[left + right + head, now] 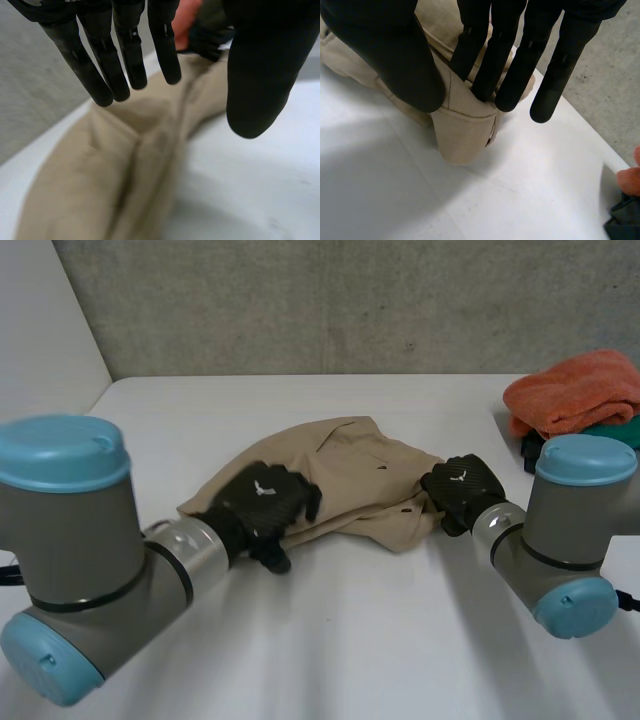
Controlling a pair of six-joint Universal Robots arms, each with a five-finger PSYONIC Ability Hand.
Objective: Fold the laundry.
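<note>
Now, right hand pinching the beige garment mid-frame, close your left hand's straight, empty fingers on its opposite end.

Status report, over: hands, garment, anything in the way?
Left hand open over left end of tan garment. Right hand pinching a fold at its right end. Garment bunched, not yet folded. Orange towel pile far right, apart from it.
</note>
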